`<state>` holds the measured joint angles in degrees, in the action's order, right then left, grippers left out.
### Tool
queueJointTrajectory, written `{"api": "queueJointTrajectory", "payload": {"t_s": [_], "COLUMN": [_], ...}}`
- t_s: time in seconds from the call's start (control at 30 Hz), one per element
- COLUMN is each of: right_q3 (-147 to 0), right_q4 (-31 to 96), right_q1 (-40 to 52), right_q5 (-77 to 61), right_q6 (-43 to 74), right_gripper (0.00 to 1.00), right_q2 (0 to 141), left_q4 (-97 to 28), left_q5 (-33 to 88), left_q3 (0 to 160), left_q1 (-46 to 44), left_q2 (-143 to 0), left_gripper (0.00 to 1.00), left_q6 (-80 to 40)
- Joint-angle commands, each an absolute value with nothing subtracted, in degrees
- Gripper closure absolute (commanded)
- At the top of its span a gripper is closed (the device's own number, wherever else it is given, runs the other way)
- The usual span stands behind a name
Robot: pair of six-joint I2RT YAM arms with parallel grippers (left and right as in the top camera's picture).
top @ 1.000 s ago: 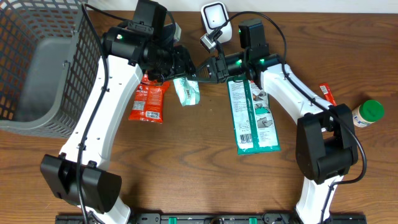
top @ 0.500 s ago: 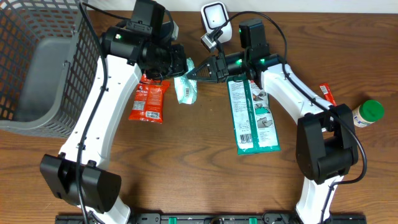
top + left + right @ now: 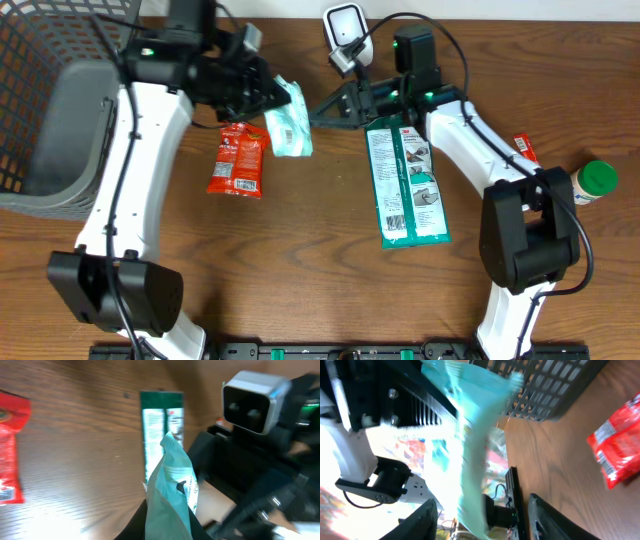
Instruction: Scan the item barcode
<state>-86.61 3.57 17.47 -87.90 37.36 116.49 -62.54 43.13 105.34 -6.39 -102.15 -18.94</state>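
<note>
The teal pouch [image 3: 285, 122] is off the table at far centre, clamped at one end by the left gripper [image 3: 167, 527], whose fingers are narrow around it. The rest of it sticks out loose. The right gripper [image 3: 322, 105] sits just to its right with fingers spread wide and holding nothing. I cannot tell whether they touch the pouch.

The white scanner [image 3: 345, 25] stands further back and to the right of the pouch. I can see the barcode on the upward-facing side of the pouch.

Judging from this, the main risk is the floppy film. Gripped only at its edge, it could sag, twist or crease, and the barcode would then face away from the scanner. The open right fingers are close enough to snag it or knock it loose. If it slips, it could land on the red packet [image 3: 238, 160] below, or near the green package [image 3: 405, 185].
</note>
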Motion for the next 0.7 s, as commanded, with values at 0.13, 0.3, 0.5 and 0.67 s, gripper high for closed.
{"api": "queueJointTrajectory", "payload": {"t_s": [0.13,0.3,0.5,0.67], "right_q3": [-87.00,-86.98,-86.91,-86.89], "right_q4": [3.42,4.08,14.41,33.04], "right_q1": [16.38,16.29,14.76,12.86], "right_q5": [-89.47,-89.47,-89.47,-89.45], "right_q6": [37.19,37.19,28.18,10.87], "right_gripper": [0.44,0.43,0.39,0.37], "right_q2": [113.91,109.40,100.42,96.62], "left_q4": [-62.43,-62.13,-59.61,-58.85], "left_q5": [63.07,68.07,76.03,79.99], "left_q3": [105.12,105.12,105.12,105.12], "left_q1": [-2.63,-2.70,-2.61,-4.43], "left_q2": [-102.85,-102.85,-102.85,-102.85], "left_gripper": [0.93,0.93,0.93,0.92], "left_q6": [-12.19,-8.23,-7.92,-7.90]}}
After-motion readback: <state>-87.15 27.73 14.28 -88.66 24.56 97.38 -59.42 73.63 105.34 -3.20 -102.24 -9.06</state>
